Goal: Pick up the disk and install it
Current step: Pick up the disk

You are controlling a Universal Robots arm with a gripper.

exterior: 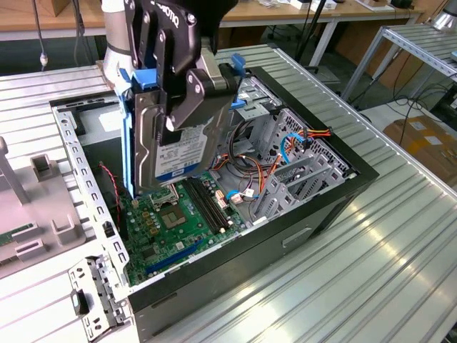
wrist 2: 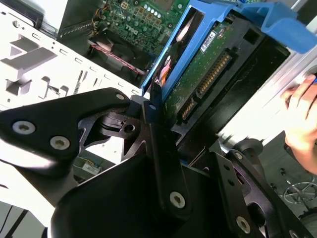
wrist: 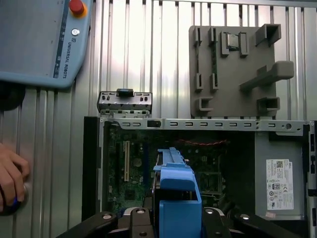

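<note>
The disk (exterior: pixel 158 146) hangs pinched in the pincer (exterior: pixel 175 114) above the case (exterior: pixel 314 207), ribbed table (exterior: pixel 371 275) beneath.

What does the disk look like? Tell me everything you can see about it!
The disk is a flat grey metal box with a white and blue label, framed by bright blue plastic rails. In the second wrist view its other face shows a green circuit board with rows of connector pins. It stands on edge, tilted a little, up in the air over the motherboard of the open case. The black gripper is clamped on it.
</note>
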